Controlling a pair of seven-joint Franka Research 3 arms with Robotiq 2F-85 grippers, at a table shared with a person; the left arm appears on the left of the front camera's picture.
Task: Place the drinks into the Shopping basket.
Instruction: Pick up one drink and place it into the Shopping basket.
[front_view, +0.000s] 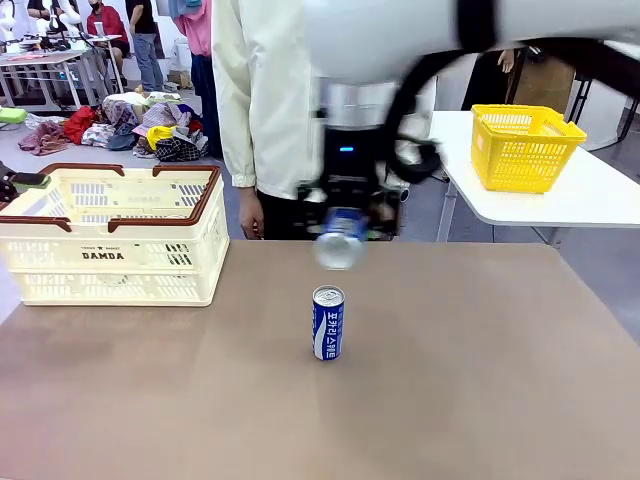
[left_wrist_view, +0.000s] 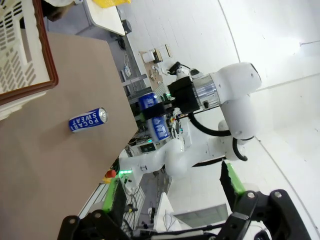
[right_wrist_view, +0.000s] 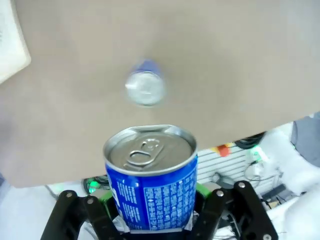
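Right wrist view looks straight down on the held can (right_wrist_view: 150, 175), a blue-and-white drink whose silver top and pull tab face the camera. The right gripper (right_wrist_view: 152, 202) is clamped on its upper body from both sides, green pads against the metal. That high grip leaves the top free and keeps the can crosswise to the fingers, which should suit lowering it over a rim. The can hangs in the air above the brown table (front_view: 480, 380), near the middle, blurred and tipped toward the front camera. Almost directly beneath it is the standing can (front_view: 328, 322), upright and apart from everything else, probably left for a later pick. The Shopping basket (front_view: 110, 255) sits at the table's left end, well apart from both cans, so the carry has to go leftward. The left gripper (left_wrist_view: 172, 192) hangs with its fingers spread wide and nothing between them. A person (front_view: 265, 100) stands at the far edge. A yellow basket (front_view: 520, 150) rests on a separate white table (front_view: 590, 195). Count: two drinks, one held and one on the table; one cream basket; one yellow basket.
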